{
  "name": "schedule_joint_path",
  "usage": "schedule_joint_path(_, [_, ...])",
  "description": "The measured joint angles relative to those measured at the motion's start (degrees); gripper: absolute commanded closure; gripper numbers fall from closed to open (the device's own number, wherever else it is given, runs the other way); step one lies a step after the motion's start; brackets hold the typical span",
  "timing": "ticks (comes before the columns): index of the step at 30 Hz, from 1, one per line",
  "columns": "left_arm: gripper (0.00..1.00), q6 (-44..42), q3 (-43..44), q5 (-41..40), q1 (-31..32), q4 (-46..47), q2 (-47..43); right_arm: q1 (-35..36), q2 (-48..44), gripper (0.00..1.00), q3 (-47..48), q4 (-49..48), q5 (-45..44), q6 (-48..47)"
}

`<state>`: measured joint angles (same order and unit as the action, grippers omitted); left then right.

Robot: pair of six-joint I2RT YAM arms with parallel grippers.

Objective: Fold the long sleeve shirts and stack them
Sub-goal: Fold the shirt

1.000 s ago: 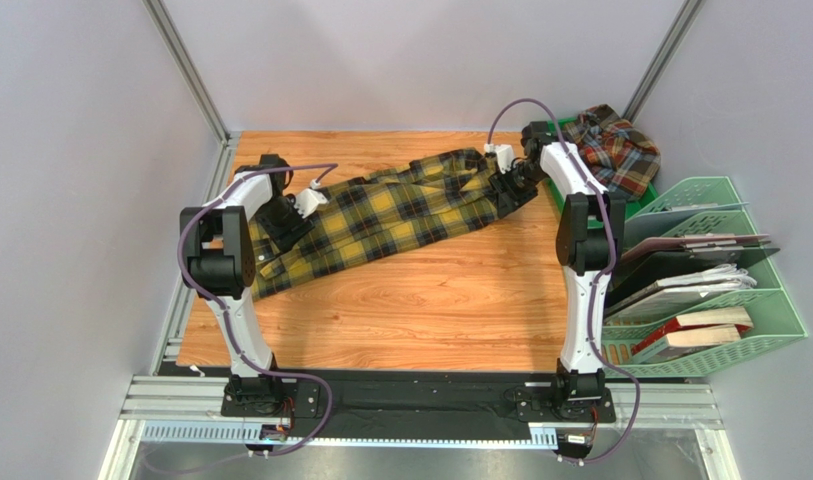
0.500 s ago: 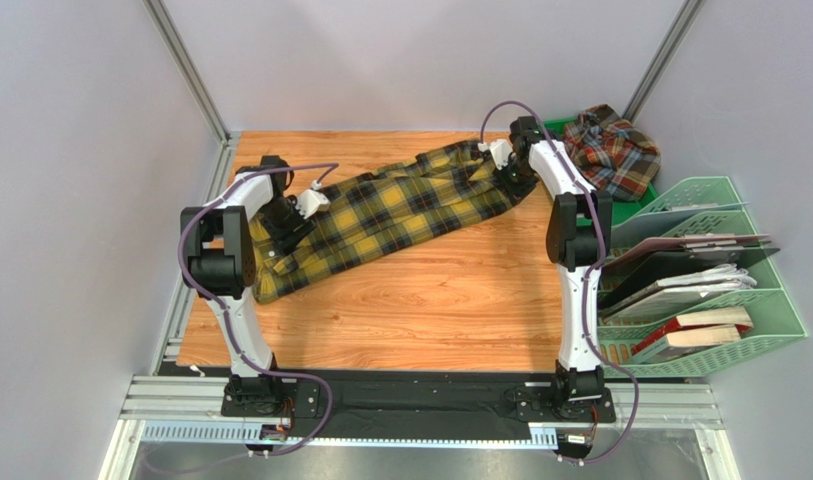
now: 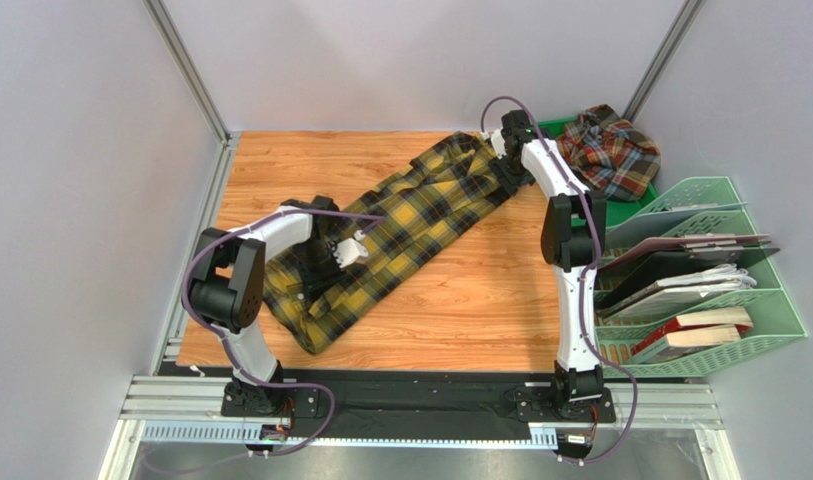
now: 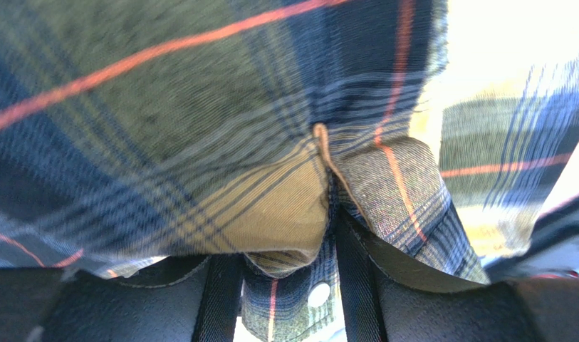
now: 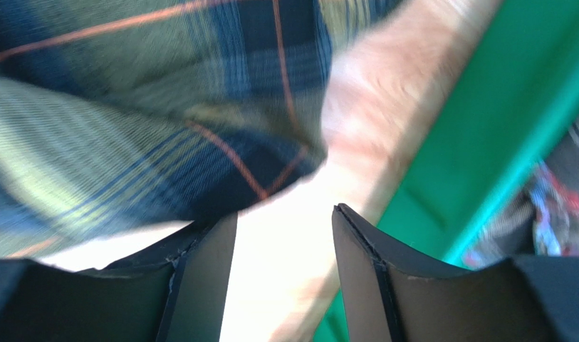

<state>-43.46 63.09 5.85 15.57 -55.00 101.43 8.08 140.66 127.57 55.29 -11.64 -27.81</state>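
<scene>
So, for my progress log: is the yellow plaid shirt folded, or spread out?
Not folded. The yellow shirt lies stretched in a long diagonal band across the table, bunched where the left gripper pinches it.

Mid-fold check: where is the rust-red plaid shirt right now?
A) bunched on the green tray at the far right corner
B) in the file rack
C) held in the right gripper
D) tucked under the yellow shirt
A: the top view shows the rust-red shirt lying crumpled on the green tray, apart from the yellow shirt.
</scene>
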Motion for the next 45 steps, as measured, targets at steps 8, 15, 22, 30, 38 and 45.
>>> schedule_joint_path(8, [0.27,9.1,-0.2,3.9,10.3,-4.5,-2.7,1.2,-12.0,0.51,-4.8,3.7,11.2,6.7])
schedule_joint_path(15, [0.23,14.8,9.9,9.2,1.9,-7.6,-9.7,10.9,-15.4,0.62,-9.2,4.0,19.5,9.6])
schedule_joint_path(22, [0.23,15.7,14.3,13.6,-10.5,-7.2,-17.2,16.5,-4.8,0.63,-5.0,3.7,18.0,10.4])
schedule_joint_path(30, [0.25,13.8,9.3,16.2,-11.6,-7.4,-19.0,11.3,-3.9,0.60,-4.3,3.4,19.1,9.5])
schedule_joint_path(38, [0.25,13.4,9.0,17.9,-11.6,-6.4,-18.0,-1.0,-12.8,0.52,-6.8,0.9,22.6,12.0])
schedule_joint_path(45, [0.25,13.3,10.7,17.6,-11.6,-6.0,-15.6,-4.2,-11.5,0.46,-6.8,0.1,25.2,15.5])
